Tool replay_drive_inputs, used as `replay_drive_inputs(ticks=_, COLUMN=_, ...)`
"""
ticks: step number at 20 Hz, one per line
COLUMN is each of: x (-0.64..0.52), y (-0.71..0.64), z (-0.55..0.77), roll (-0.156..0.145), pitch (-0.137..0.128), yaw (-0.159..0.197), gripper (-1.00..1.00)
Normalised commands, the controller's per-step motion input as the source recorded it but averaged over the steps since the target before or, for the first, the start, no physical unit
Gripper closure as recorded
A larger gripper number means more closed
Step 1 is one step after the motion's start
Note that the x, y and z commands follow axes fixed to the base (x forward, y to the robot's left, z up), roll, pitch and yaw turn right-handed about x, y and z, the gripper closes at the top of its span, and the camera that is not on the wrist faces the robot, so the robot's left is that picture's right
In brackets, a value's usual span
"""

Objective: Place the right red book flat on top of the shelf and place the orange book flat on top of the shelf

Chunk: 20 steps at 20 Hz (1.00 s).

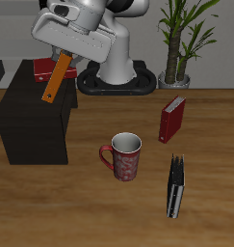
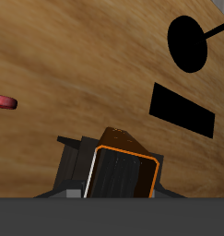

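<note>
The shelf [image 1: 32, 130] is a low black-brown cabinet at one side of the table. The right red book [image 1: 42, 68] lies flat on its top, toward the back. My gripper [image 1: 63, 58] is shut on the upper end of the orange book [image 1: 58, 79]. That book hangs steeply tilted over the shelf top, its lower corner close to the top's edge; whether it touches I cannot tell. In the wrist view the orange book [image 2: 123, 171] shows end-on between the jaws, orange rim around a dark face.
A second red book [image 1: 171, 119] stands upright on the table, away from the shelf. A red-and-white mug [image 1: 123, 156] sits mid-table. A black-and-white book [image 1: 176, 187] stands near the front edge. A potted plant [image 1: 178, 43] and the robot base [image 1: 118, 72] are at the back.
</note>
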Motion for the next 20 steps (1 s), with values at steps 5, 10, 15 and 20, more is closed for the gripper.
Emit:
replay_drive_inputs(ticks=5, x=-0.04, y=-0.44, z=0.07, roll=-0.130, pitch=-0.002, yaw=0.000, gripper=1.00)
replay_drive_inputs(ticks=10, x=-0.07, y=-0.44, z=-0.04, roll=-0.121, pitch=0.022, yaw=0.023, gripper=1.00)
replay_drive_inputs(ticks=15, x=-0.01, y=-0.46, z=-0.19, roll=-0.118, pitch=0.024, yaw=0.022, gripper=1.00)
replay_drive_inputs(ticks=20, x=0.17, y=-0.10, z=-0.45, roll=0.035, pitch=0.090, yaw=0.026, gripper=1.00)
